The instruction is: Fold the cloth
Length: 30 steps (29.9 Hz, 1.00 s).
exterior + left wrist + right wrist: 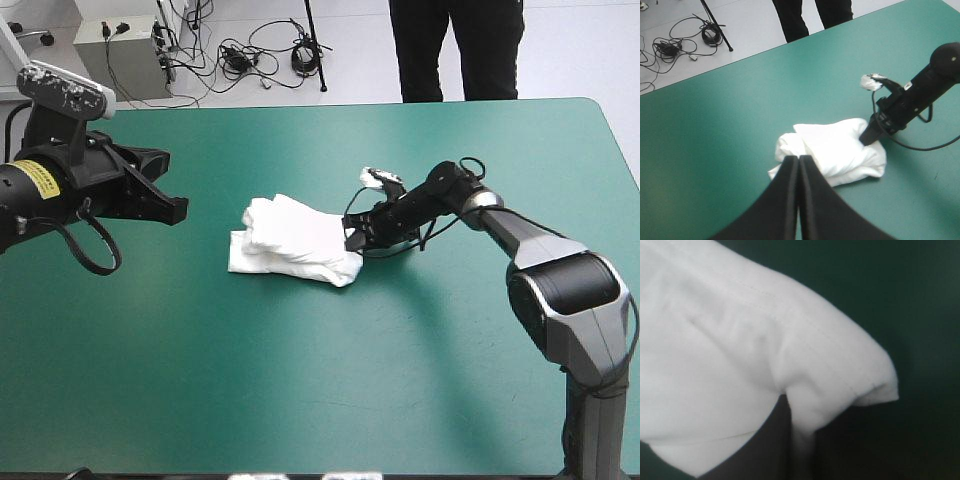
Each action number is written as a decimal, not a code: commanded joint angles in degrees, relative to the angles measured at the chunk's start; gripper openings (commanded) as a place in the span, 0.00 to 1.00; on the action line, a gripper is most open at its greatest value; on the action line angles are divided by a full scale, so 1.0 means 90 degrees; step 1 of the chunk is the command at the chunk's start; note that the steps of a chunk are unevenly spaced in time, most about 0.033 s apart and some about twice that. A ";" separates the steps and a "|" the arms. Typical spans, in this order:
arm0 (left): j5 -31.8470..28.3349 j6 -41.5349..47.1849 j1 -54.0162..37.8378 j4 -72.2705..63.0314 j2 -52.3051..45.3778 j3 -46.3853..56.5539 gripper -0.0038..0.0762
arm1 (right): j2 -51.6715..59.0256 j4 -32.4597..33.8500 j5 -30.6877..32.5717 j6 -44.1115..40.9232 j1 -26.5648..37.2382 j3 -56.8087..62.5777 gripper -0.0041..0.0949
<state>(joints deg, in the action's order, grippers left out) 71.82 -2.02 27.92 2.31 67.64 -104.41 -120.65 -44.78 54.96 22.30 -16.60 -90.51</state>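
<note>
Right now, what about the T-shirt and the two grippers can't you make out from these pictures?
Right wrist view: the T-shirt fills most of the view, so its outline is cut off.
Left wrist view: the left gripper, shut, covers part of the T-shirt's near edge.
High view: the cloth hides the tips of the right gripper and how many layers they pinch.

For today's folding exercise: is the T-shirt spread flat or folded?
Folded: the T-shirt lies as a compact layered bundle on the teal-green cover.
</note>
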 commanded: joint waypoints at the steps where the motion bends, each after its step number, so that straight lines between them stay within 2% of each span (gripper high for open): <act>1: 0.0185 0.0054 -0.0006 -0.0020 -0.0092 -0.0132 0.04 | 0.0708 0.2313 0.0302 -0.0580 0.0607 -0.0101 0.03; 2: 0.0185 0.0054 -0.0006 -0.0020 -0.0092 -0.0132 0.04 | 0.0838 0.2848 0.0448 -0.0757 0.0850 -0.0062 0.03; 5: 0.0185 0.0054 -0.0006 -0.0020 -0.0092 -0.0132 0.04 | 0.1271 0.3544 0.0741 -0.0856 0.1528 0.0154 0.03; 11: 0.0160 0.0054 -0.0006 -0.0032 -0.0092 -0.0132 0.04 | 0.2207 0.4338 0.1146 -0.0870 0.3037 0.0893 0.03; 15: 0.0036 0.0054 -0.0006 -0.0098 -0.0092 -0.0132 0.04 | 0.2901 0.4496 0.0942 -0.1018 0.3978 0.1550 0.03; 19: -0.0097 0.0054 -0.0006 -0.0188 -0.0092 -0.0132 0.04 | 0.3496 0.4419 0.0386 -0.1018 0.4806 0.2459 0.03; 24: -0.0073 -0.0015 -0.0006 -0.0338 -0.0092 -0.0132 0.04 | 0.3902 0.4431 -0.0282 -0.1034 0.5281 0.3343 0.03; 30: 0.0014 -0.0015 -0.0006 -0.0338 -0.0092 -0.0132 0.04 | 0.3966 0.4421 -0.0373 -0.1292 0.5281 0.3424 0.04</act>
<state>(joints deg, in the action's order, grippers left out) 71.82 -2.09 27.92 0.00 67.64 -104.41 -87.40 -4.91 52.86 11.72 30.45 -58.49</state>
